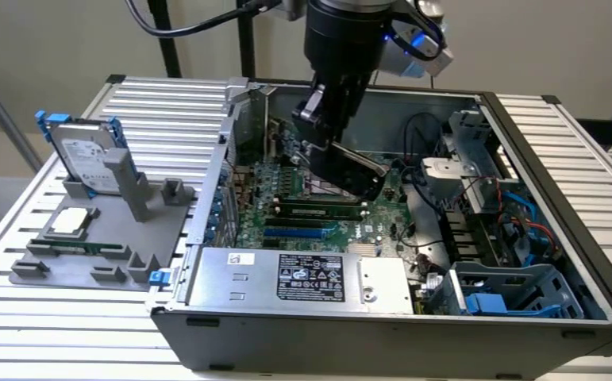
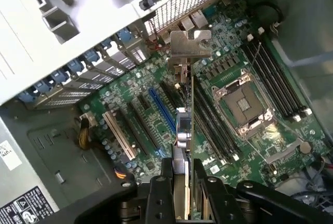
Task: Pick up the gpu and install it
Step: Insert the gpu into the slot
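Inside the open case (image 1: pixel 390 337), the gpu (image 2: pixel 183 130) is gripped edge-down by the tool (image 2: pixel 182 171) above the green board (image 2: pixel 307 130), installing judged underway, slot alignment being required.

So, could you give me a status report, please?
Gripper shut on thin black gpu card with silver bracket. Card edge-on above green motherboard slots. No obstruction seen.

This looks like a robot lab or a workshop. An open computer case (image 1: pixel 390 343) sits on a tabletop (image 1: pixel 157 99) made of metal slats (ribbed all over), a grey rack (image 1: pixel 83 263) beside it holds loose computer parts, and a robot arm (image 1: pixel 343 40) hangs over it.
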Available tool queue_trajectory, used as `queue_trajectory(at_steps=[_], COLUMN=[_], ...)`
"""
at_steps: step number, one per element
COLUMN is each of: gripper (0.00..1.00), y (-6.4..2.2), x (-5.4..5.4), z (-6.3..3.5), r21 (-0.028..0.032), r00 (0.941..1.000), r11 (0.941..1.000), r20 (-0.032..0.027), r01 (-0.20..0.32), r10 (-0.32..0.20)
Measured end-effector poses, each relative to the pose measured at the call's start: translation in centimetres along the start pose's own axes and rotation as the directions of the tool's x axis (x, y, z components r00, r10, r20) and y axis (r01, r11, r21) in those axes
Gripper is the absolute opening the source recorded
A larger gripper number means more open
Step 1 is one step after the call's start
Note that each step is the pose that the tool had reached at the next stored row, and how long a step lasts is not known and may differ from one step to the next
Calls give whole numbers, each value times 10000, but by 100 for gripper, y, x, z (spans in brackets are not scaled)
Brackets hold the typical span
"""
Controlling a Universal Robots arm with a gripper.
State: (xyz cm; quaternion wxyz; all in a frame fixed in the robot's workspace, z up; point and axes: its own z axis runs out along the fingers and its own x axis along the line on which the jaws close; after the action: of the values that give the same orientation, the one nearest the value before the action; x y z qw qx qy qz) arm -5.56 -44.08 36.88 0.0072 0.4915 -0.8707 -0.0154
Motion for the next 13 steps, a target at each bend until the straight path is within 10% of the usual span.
queue_trajectory(at_steps=[6,13], gripper=[0,0], y=[-1,-3], x=[0,0], z=[32,79], r21=[-2,-5], r00=[9941,9722], r11=[9941,9723], r20=[-33,-74], r01=[1083,2338], r10=[-1083,-2338])
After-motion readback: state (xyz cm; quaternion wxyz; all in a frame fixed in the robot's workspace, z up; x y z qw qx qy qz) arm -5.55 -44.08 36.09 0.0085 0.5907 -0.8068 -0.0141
